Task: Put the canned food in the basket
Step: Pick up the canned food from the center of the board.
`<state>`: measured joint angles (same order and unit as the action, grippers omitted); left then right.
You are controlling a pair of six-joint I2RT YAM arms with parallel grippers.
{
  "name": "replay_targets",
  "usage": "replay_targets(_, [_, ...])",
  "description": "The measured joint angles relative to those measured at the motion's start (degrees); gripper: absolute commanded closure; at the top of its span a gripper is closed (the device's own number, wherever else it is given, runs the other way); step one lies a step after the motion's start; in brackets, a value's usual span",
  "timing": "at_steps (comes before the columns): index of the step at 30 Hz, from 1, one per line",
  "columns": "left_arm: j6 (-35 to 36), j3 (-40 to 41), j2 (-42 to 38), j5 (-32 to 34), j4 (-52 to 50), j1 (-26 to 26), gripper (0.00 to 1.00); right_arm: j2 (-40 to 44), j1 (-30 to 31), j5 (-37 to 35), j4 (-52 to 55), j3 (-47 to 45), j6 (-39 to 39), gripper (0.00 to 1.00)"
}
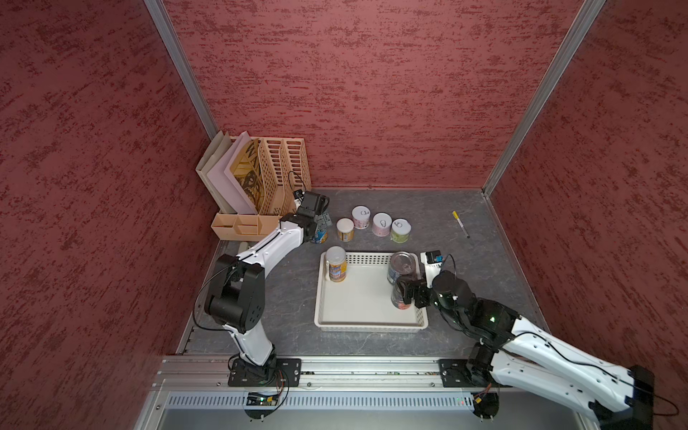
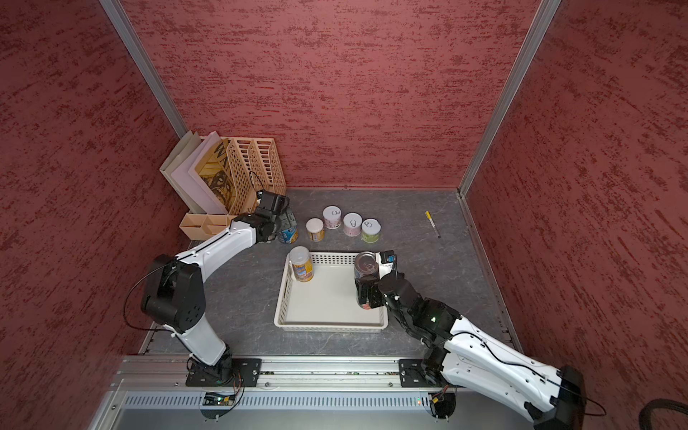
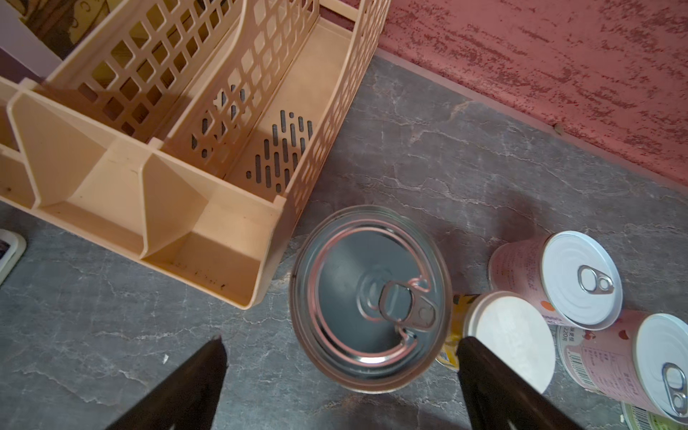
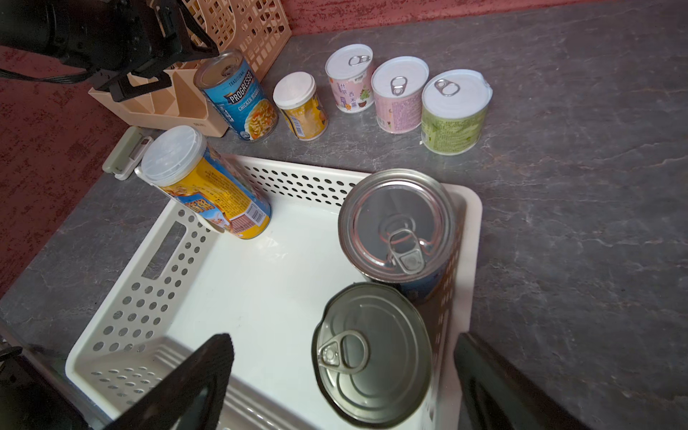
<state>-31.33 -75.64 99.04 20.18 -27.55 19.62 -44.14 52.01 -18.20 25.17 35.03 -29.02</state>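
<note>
The white perforated basket (image 1: 372, 327) sits mid-table and holds three cans: a tall yellow one with a clear lid (image 1: 336, 264), a silver-topped blue one (image 1: 402, 266), and another silver-topped one (image 4: 372, 353) by the right wall. My right gripper (image 4: 342, 340) hangs open over that last can, fingers wide of it. Behind the basket stand a blue soup can (image 4: 238, 100), a small yellow can (image 1: 345, 229), two pink cans (image 1: 361, 217) (image 1: 382, 224) and a green one (image 1: 400, 230). My left gripper (image 3: 340, 350) is open just above the blue soup can (image 3: 368, 298), not touching it.
A beige slotted file organizer (image 1: 275, 175) with papers stands at the back left, close beside the blue soup can. A yellow-capped pen (image 1: 460, 224) lies at the back right. A small grey-green object (image 4: 126, 154) lies left of the basket.
</note>
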Motion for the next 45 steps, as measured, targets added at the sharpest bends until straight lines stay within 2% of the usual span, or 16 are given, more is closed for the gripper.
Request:
replay_targets(17, [1.2,-5.5,7.2,-4.6,-1.9,-0.1,0.0,0.0,0.0,0.2,0.0,0.0,-0.4,0.02])
replay_targets(32, [3.3,-10.1,12.4,-5.1,-3.6,-2.2,0.0,0.0,0.0,0.2,0.2,0.0,-0.4,0.02])
replay_targets(36, [4.3,-10.5,12.5,-5.6,-3.7,-2.5,0.11,0.0,0.0,0.2,0.2,0.0,-0.4,0.02])
replay_targets(42, [5.5,-10.9,12.6,-5.7,-4.2,-2.7,0.41,0.0,0.0,0.2,0.3,0.0,-0.4,0.02])
replay_targets(45, [5.5,-10.9,12.6,-5.7,-4.3,-2.7,0.46,0.0,0.0,0.2,0.4,0.0,-0.4,0.02])
